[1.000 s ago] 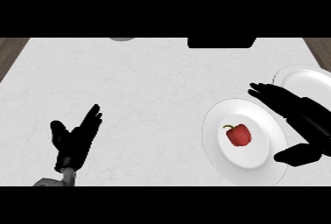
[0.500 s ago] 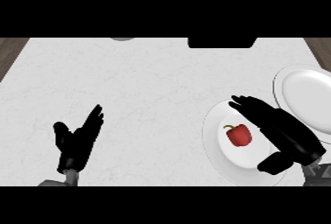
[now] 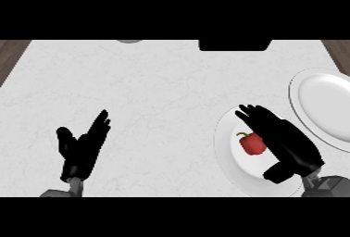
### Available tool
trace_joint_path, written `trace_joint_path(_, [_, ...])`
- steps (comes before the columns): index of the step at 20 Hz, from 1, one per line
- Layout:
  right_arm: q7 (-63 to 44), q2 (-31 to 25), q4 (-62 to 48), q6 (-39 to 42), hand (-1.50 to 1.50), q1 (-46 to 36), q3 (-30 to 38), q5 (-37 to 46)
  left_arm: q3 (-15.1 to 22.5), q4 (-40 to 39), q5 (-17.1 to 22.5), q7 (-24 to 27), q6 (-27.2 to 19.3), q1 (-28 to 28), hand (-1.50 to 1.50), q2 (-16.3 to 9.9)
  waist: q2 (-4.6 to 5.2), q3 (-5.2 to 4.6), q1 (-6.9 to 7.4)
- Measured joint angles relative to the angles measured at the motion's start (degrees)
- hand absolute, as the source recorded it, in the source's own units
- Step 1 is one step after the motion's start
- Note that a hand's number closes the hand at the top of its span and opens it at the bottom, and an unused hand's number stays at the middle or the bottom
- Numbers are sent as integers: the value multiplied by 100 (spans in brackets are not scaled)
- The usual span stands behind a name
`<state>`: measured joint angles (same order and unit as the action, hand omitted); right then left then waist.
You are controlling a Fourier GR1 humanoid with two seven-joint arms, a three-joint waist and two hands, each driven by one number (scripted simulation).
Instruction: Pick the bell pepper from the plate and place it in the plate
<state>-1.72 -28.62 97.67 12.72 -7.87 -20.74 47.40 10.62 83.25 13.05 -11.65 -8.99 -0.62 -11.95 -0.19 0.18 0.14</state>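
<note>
Your right hand (image 3: 287, 143), black and with the fingers straight and spread a little, is over the near white round plate (image 3: 229, 155) and holds nothing. You can see that its fingers lie just to the right of the small red bell pepper (image 3: 252, 144), and their tips reach past the pepper's green stem; if they touch the pepper, I cannot tell. The pepper lies on this near plate, about in its middle, and the hand covers the right part of the plate. Your left hand (image 3: 82, 148) is at the lower left over the white marble counter (image 3: 164, 92), open with fingers up, resting well apart from the plates. A little farther and to the right you find the second white round plate (image 3: 321, 104), cut by the view's right edge, just beside the first one. At the far edge of the counter you see a black rectangular object (image 3: 234, 45) and a small grey round object (image 3: 129, 41), both only partly in view.
</note>
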Motion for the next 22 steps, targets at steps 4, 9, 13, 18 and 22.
trace_joint_path(4, [156,153,-314,-127,-150,-13,122,354,-121,-4,-45,-35,121,25,0,10,2,0,-1])
trace_joint_path(9, [255,446,-725,-79,-150,-200,183,654,-252,-66,-105,109,306,64,0,43,-6,9,7])
trace_joint_path(13, [443,560,-1073,-121,-150,-242,243,901,-321,-164,-176,143,359,1,0,141,-8,12,7])
trace_joint_path(18, [803,461,-1460,-172,150,-359,139,1297,-383,-197,-244,193,389,4,0,186,-24,-6,6])
trace_joint_path(22, [961,613,-1672,-323,150,-515,128,1636,-440,-38,-262,-25,434,36,0,184,-40,-39,8])
